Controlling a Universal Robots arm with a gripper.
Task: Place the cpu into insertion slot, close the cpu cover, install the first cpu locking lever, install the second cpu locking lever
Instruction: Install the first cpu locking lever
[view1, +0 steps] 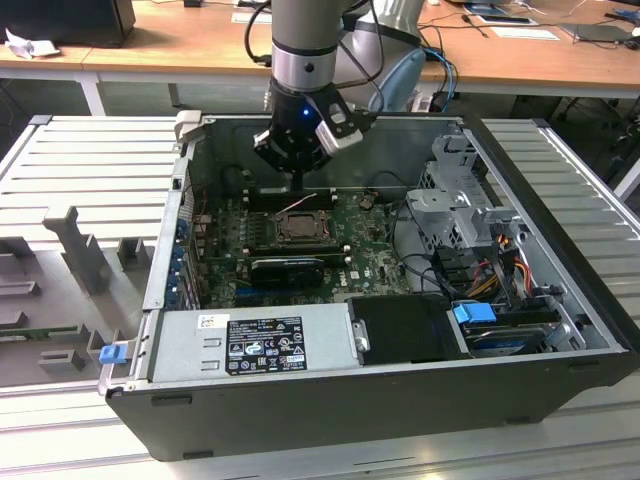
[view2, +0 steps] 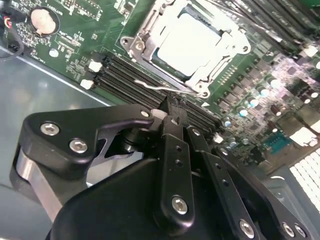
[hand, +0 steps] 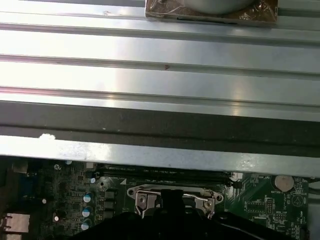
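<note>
Wooden desks (view1: 180, 45) are running along the back of the room, and in front of them an open computer case (view1: 330, 400) is lying on a ribbed metal table (view1: 80, 160). Inside it, the cpu (view2: 187, 42) is already sitting in the insertion slot (view1: 300, 228) on the green board (view1: 375, 265). Its silver top is showing through the window of the cpu cover (view2: 220, 65), which looks to be lying flat over it. A thin wire lever (view2: 155, 88) is running along one edge of the slot, beside the black memory slots (view2: 125, 75).

I am judging the chip to be light, stiff and easily damaged, best taken by its bare edges. Seated as it is, it is offering little to grip. The cover is looking like thin rigid sheet metal. The lever is striking me as springy and slippery, with its bent end the sensible place to catch it.

The arm is hanging almost straight down into the case, its wrist pointing at the board. The gripper (view2: 171, 107) is hovering at the lever's side of the slot, its fingers pressed together with no gap showing. The tips are either touching the wire or sitting just beside it. I am not able to tell which, but nothing is pinched between them.
</note>
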